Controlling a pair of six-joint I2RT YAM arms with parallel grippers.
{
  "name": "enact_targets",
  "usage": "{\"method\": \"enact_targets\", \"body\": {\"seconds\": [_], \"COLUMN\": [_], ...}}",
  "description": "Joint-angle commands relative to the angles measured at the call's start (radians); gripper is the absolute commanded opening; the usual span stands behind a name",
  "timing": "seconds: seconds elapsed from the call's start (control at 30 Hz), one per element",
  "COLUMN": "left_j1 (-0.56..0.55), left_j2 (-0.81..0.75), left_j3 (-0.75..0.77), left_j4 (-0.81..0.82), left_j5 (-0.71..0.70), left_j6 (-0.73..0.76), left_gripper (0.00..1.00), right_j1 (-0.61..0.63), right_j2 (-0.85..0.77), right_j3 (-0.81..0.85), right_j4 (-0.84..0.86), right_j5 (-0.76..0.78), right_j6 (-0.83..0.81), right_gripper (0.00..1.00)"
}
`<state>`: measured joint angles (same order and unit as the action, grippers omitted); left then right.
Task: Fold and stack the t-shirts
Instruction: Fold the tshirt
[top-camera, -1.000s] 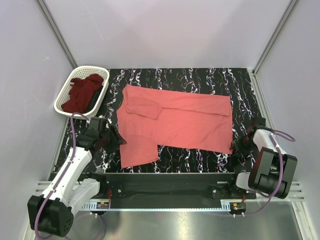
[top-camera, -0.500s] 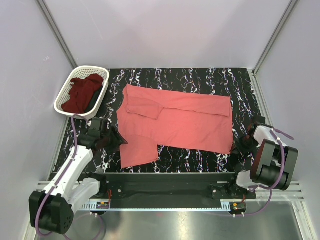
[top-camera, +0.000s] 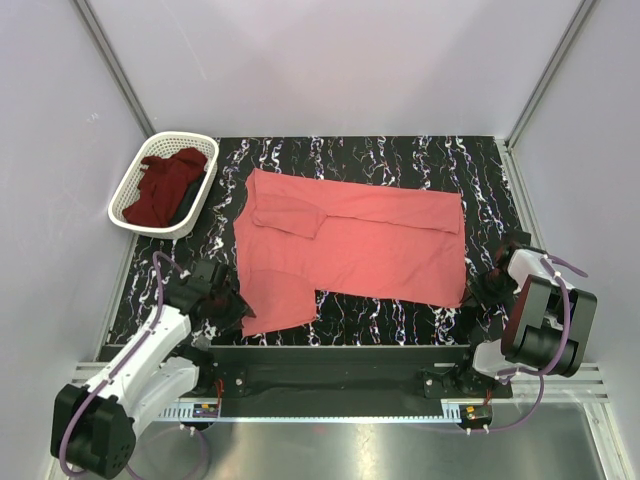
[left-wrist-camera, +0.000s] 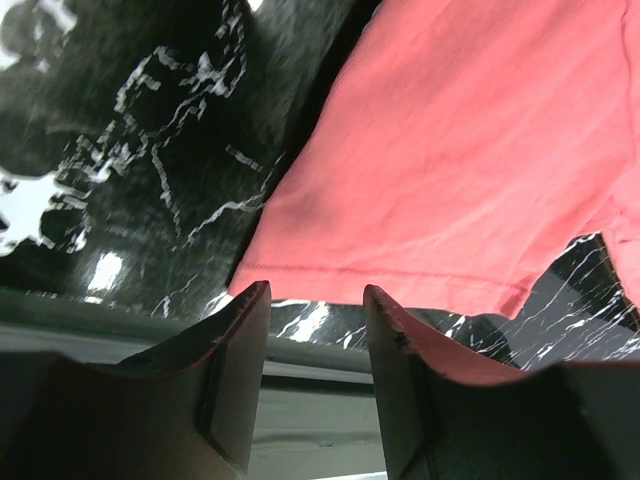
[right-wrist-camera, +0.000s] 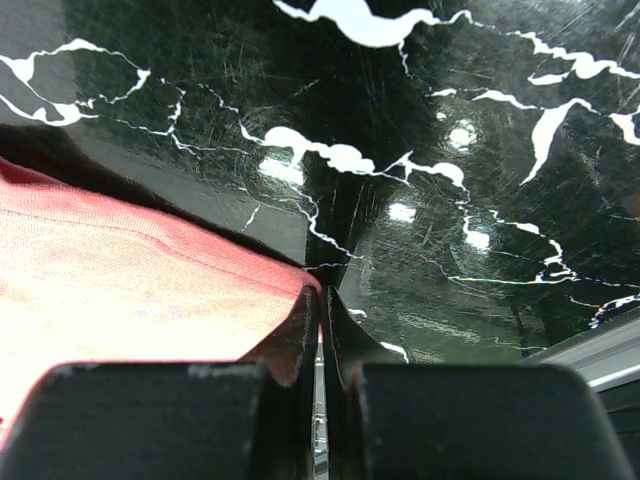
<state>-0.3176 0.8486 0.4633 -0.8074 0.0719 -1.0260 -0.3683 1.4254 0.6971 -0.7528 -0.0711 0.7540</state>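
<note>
Left wrist shows left gripper (left-wrist-camera: 315, 298) spread apart beside pink shirt (left-wrist-camera: 450, 170), at its hem; right gripper (right-wrist-camera: 320, 300) pressed together, seemingly pinching a corner.

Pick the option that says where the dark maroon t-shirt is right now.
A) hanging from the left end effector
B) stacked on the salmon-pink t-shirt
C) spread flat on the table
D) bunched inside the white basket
D: in the top view the maroon t-shirt lies crumpled inside the white basket at the table's far left, apart from the salmon-pink t-shirt spread on the table.
</note>
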Motion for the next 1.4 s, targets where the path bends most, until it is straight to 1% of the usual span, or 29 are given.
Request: {"method": "enact_targets", "body": {"seconds": [0.0, 0.13, 0.2, 0.3, 0.43, 0.57, 0.7, 0.73, 0.8, 0.83, 0.93, 0.97, 1.0, 1.03, 1.17, 1.2, 1.3, 1.37], "left_j1": [-0.017, -0.023, -0.024, -0.028, -0.035, -0.037, -0.038, -0.038, -0.038, -0.038, -0.038, -0.040, -0.038, -0.038, -0.038, -0.038, -0.038, -0.038], "left_j2": [0.001, 0.017, 0.012, 0.018, 0.075, 0.086, 0.110, 0.113, 0.119, 0.118, 0.113, 0.110, 0.115, 0.116, 0.165, 0.178, 0.254, 0.326], "left_j3": [-0.009, -0.005, -0.003, -0.020, -0.031, -0.049, -0.067, -0.071, -0.066, -0.052, -0.008, 0.038, 0.058, 0.087, 0.221, 0.277, 0.391, 0.452], "left_j4": [-0.030, -0.036, -0.058, -0.033, -0.009, 0.013, 0.056, 0.065, 0.070, 0.070, 0.042, 0.028, 0.008, 0.002, -0.021, -0.013, -0.009, -0.010], "left_j5": [-0.052, -0.060, -0.070, -0.057, -0.047, -0.037, -0.014, -0.012, -0.015, -0.021, -0.058, -0.067, -0.069, -0.114, -0.174, -0.179, -0.179, -0.170], "left_j6": [-0.043, -0.048, -0.055, -0.071, -0.066, -0.075, -0.083, -0.082, -0.071, -0.065, -0.017, -0.003, 0.036, 0.058, 0.174, 0.225, 0.315, 0.372], "left_gripper": [0.47, 0.49, 0.52, 0.54, 0.53, 0.50, 0.42, 0.37, 0.31, 0.23, 0.10, 0.02, 0.00, 0.00, 0.00, 0.00, 0.00, 0.00], "right_j1": [0.003, 0.005, 0.003, 0.005, 0.003, 0.005, 0.005, 0.005, 0.005, 0.005, 0.005, 0.005, 0.005, 0.005, 0.017, 0.020, 0.035, 0.037], "right_j2": [0.030, 0.032, 0.035, 0.035, 0.046, 0.052, 0.055, 0.056, 0.056, 0.055, 0.052, 0.052, 0.049, 0.049, 0.030, 0.023, 0.014, 0.015], "right_j3": [-0.024, -0.025, -0.021, -0.022, -0.025, -0.024, -0.024, -0.024, -0.019, -0.016, -0.005, 0.002, 0.008, 0.015, 0.051, 0.071, 0.126, 0.174], "right_j4": [0.079, 0.081, 0.076, 0.076, 0.084, 0.087, 0.084, 0.084, 0.079, 0.076, 0.052, 0.049, 0.034, 0.027, 0.001, -0.012, -0.045, -0.066], "right_j5": [0.040, 0.037, 0.039, 0.037, 0.033, 0.034, 0.034, 0.034, 0.036, 0.039, 0.057, 0.059, 0.062, 0.065, 0.065, 0.065, 0.065, 0.065], "right_j6": [-0.004, -0.005, -0.008, -0.008, -0.007, -0.005, -0.007, -0.007, -0.012, -0.015, -0.025, -0.031, -0.035, -0.044, -0.059, -0.064, -0.090, -0.123], "right_gripper": [0.01, 0.00, 0.00, 0.00, 0.00, 0.00, 0.00, 0.00, 0.00, 0.00, 0.00, 0.00, 0.00, 0.00, 0.00, 0.00, 0.00, 0.00]}}
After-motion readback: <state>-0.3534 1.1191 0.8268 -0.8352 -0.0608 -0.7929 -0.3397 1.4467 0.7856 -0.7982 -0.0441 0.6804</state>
